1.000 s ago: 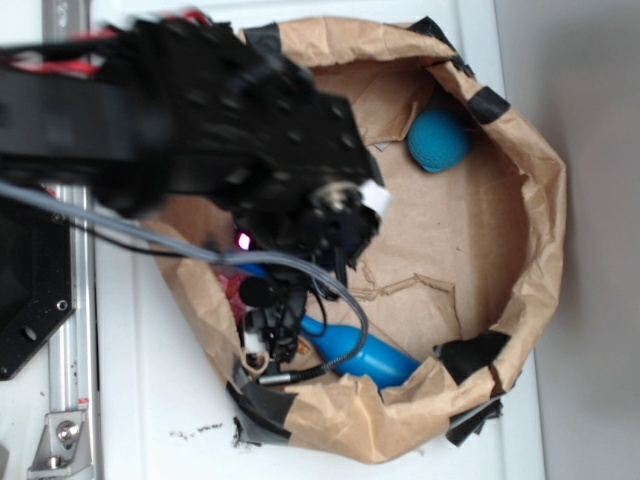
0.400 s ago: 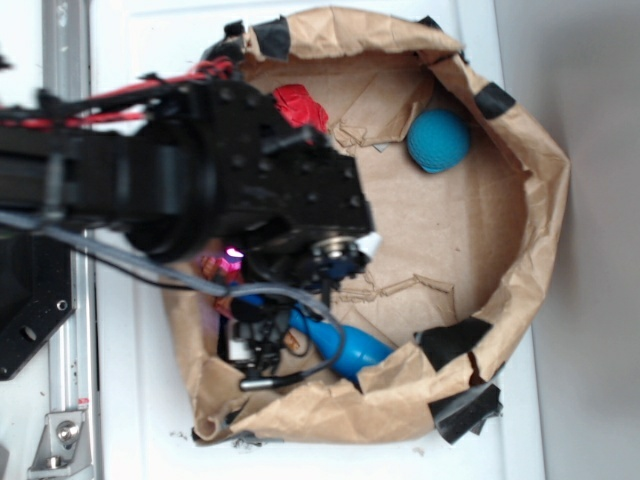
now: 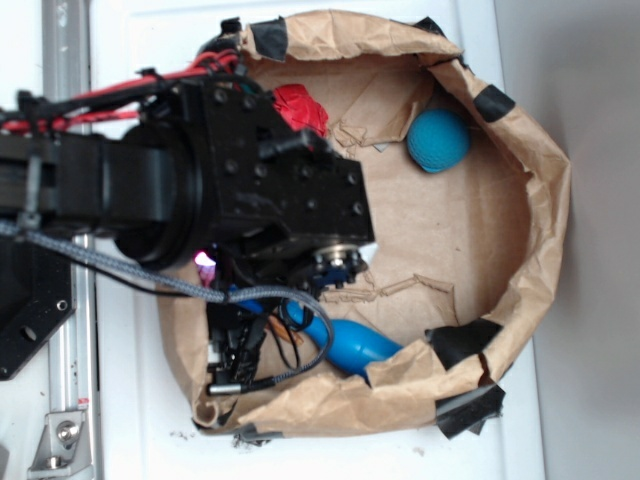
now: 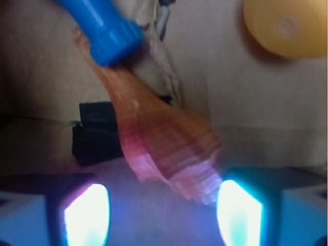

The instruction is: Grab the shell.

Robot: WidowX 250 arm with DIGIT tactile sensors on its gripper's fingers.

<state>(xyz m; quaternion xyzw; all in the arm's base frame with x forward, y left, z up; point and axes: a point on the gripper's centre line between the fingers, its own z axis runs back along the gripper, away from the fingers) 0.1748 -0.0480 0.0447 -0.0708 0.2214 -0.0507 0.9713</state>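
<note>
In the wrist view the shell (image 4: 164, 143), ribbed tan and orange-brown, lies on brown paper with its wide end between my fingertips and close to the right one. Its narrow tip runs up under the cap of the blue bottle (image 4: 105, 25). My gripper (image 4: 163, 205) is open, both glowing pads apart with the shell's end in the gap. In the exterior view the black arm (image 3: 270, 190) hangs over the left side of the paper basin and hides the shell. The blue bottle (image 3: 355, 345) pokes out beneath it.
A round yellow object sits at the upper right of the wrist view, black tape (image 4: 95, 138) left of the shell. The crumpled paper basin wall (image 3: 545, 200) rings everything. A teal ball (image 3: 437, 140) and a red object (image 3: 300, 105) lie inside.
The arm has shifted left and lower toward the bottle end of the basin, uncovering the red object. The paper basin's rim has shifted slightly.
</note>
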